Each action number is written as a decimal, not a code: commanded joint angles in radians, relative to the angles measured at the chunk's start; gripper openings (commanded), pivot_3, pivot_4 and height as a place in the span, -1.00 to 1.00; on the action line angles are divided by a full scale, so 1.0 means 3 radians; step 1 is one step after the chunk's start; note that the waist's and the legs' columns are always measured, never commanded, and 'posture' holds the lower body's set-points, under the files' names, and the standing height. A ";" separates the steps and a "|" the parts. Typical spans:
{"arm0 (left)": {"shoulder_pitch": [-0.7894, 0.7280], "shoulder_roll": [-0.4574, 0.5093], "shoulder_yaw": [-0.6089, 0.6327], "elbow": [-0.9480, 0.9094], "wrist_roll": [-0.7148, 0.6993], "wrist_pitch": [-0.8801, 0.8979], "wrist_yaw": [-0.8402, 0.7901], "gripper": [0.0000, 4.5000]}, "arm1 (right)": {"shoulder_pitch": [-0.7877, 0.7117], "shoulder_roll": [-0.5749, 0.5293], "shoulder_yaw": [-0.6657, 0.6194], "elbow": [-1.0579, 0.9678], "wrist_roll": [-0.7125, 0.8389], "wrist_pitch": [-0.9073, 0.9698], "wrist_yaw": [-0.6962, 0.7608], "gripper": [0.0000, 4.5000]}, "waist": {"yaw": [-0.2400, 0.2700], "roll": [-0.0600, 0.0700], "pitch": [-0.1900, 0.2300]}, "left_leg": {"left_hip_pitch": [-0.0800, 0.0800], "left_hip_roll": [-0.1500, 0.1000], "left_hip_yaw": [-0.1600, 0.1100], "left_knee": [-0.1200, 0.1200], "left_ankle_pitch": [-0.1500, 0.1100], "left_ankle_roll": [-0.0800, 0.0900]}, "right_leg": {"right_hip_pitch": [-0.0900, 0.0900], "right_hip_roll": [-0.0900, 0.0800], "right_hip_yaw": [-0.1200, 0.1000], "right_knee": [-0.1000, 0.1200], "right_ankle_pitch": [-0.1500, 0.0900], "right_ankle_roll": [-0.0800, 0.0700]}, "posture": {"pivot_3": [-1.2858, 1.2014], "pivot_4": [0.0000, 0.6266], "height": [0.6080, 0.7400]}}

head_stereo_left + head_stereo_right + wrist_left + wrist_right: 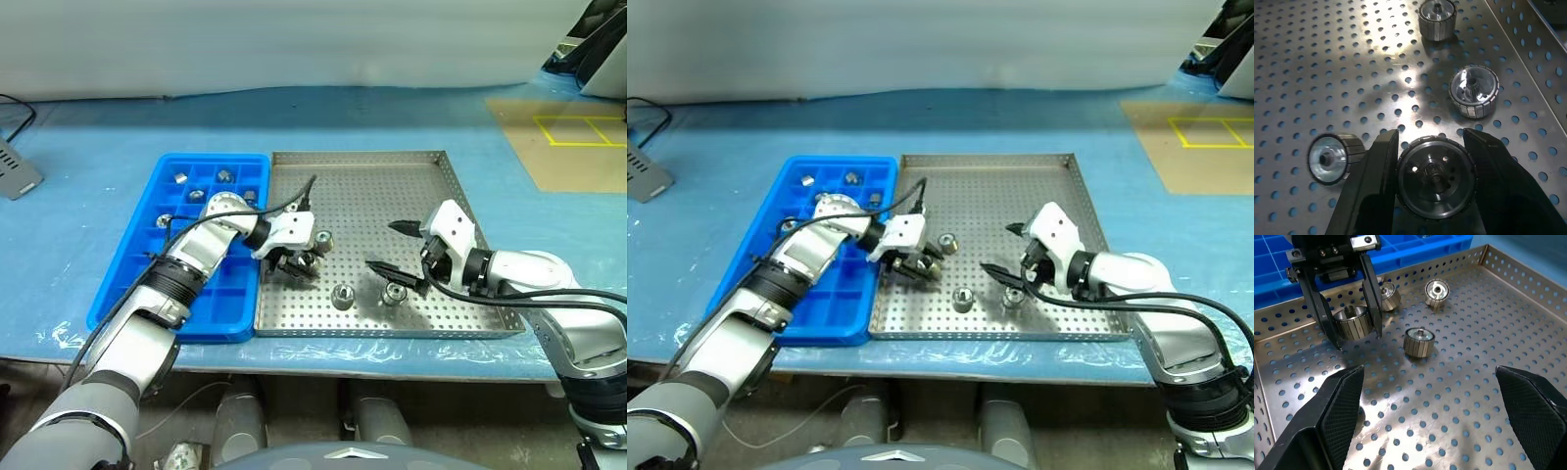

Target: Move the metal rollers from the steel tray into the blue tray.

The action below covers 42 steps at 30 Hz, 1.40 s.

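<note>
Left eye view: blue tray [147,257] abuts the steel tray [392,166]; near that shared rim the left gripper [294,262] clamps one metal roller [1435,178], axis tilted but nearer upright; three rollers [342,296] remain; right gripper [397,250] gapes wide above bare mesh

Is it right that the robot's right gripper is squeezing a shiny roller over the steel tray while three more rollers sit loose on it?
Not quite: it is the left gripper that squeezes the roller over the steel tray. The right gripper is open and holds nothing. Three more rollers do sit loose on the tray. The right wrist view shows it.
</note>
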State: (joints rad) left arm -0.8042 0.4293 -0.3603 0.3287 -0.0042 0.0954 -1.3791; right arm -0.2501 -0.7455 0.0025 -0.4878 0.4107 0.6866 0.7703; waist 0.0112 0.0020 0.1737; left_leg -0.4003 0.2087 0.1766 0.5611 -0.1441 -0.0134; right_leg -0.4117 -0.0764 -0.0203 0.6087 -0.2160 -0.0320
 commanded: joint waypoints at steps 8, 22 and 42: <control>0.0394 0.0551 0.0950 -0.1114 -0.0752 0.0552 0.0343 -0.15 | -0.0781 0.0134 0.0223 0.0319 0.0226 -0.0116 0.0490 1.00 | 0.0027 0.0003 0.0001 | -0.0003 0.0002 0.0001 -0.0005 0.0001 -0.0002 | -0.0006 0.0001 -0.0003 0.0000 0.0000 -0.0001 | -0.10 -0.52 1.00; 0.1883 0.1061 0.1887 -0.2293 -0.0798 0.1280 0.1461 -0.15 | -0.1920 0.1046 0.0998 0.1927 -0.0218 -0.1143 0.1449 1.00 | 0.0268 0.0002 0.0002 | -0.0022 0.0009 -0.0005 -0.0004 0.0010 -0.0018 | -0.0036 0.0002 -0.0014 0.0031 -0.0006 -0.0009 | 0.23 -0.52 1.00; 0.2393 0.0677 0.2008 -0.2152 -0.0521 0.1308 0.2715 -0.15 | -0.2258 0.1614 0.1066 0.2621 -0.0487 -0.1577 0.1794 1.00 | 0.0636 -0.0001 0.0003 | -0.0030 0.0023 -0.0018 -0.0005 0.0013 -0.0024 | -0.0044 0.0002 -0.0015 0.0034 -0.0007 -0.0008 | 0.31 -0.52 1.00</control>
State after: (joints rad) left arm -0.0742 0.6278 0.2305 -0.3165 -0.1748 0.5220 -0.5881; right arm -0.9240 -0.2593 0.3404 0.3357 0.2588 0.2203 1.3071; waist 0.2021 0.0016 0.1747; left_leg -0.4097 0.2156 0.1713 0.5596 -0.1402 -0.0206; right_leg -0.4253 -0.0756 -0.0249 0.6189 -0.2180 -0.0343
